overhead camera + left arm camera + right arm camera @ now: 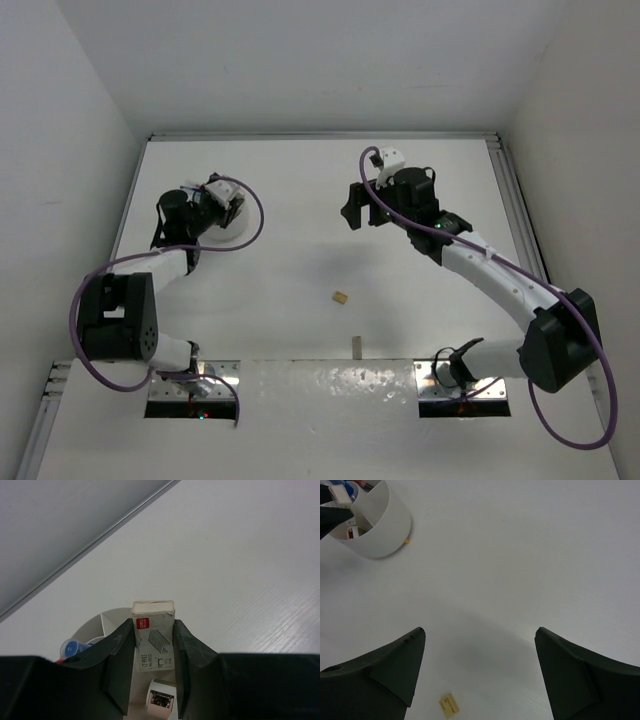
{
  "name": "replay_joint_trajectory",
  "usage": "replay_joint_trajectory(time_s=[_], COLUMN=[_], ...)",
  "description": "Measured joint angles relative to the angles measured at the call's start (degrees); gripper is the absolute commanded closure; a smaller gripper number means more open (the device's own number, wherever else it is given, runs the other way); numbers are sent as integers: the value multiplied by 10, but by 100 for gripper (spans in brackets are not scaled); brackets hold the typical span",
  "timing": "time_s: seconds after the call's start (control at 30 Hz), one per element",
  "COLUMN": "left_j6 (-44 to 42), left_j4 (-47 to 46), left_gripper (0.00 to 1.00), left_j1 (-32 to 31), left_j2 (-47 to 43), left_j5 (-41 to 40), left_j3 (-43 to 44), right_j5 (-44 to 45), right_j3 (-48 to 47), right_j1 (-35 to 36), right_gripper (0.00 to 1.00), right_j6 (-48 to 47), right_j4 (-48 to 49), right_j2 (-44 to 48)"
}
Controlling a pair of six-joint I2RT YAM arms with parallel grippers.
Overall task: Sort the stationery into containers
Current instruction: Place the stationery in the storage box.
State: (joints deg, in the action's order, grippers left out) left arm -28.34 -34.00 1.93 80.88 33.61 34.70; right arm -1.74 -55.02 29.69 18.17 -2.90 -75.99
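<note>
**A:** Why is the left claw [153,647] parked over the tub [95,625]?

**B:** It is clamped on a staple box [153,617], pinching its 2 long sides. The box stands upright above the tub, at the lower middle of the wrist frame. I read that as a drop position, since letting go there should land the box inside.

**A:** What is in the tub already?

**B:** There is a blue-capped bottle [72,647] at the lower left. A second white box [160,699] shows between the fingers at the bottom edge. I cannot tell which compartment each one sits in.

**A:** And the right claw [480,630]?

**B:** It is spread wide, holds nothing and hovers over the bare surface [300,200]. The tan block [448,705] lies at the bottom of its frame. In the overhead view the block sits near the middle, well apart from the tub at the left. My guess is that this arm is placed to collect it next.

**A:** What about the surface and the room?

**B:** The surface is matt white with a faint grain, and a rail [320,136] runs along its far edge. Plain white walls [300,60] close in 3 sides. White items on white are hard to pick out here.
</note>
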Motion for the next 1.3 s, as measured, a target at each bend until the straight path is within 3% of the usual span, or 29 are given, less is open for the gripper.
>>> replay_joint_trajectory(time_s=[0.77,0.8,0.83,0.93,1.13,1.3], left_j6=[-51,-51,-52,-55,-62,-61], left_j4=[7,7,7,10,34,61], left_gripper=[99,96,84,64,46,40], left_j1=[0,0,0,1,2,4], left_j2=[66,66,66,66,65,63], left_j5=[-7,-8,-10,-11,-3,9], left_j3=[2,2,2,2,13,34], right_j5=[0,0,-1,-3,-9,-14], right_j3=[-9,-9,-9,-10,-16,-16], right_j1=[-26,-26,-26,-26,-26,-24], right_gripper=[12,12,12,12,12,12], right_j6=[-5,-5,-5,-5,-5,-9], right_j4=[-26,-27,-28,-28,-28,-29], right_j2=[0,0,0,-4,-18,-18])
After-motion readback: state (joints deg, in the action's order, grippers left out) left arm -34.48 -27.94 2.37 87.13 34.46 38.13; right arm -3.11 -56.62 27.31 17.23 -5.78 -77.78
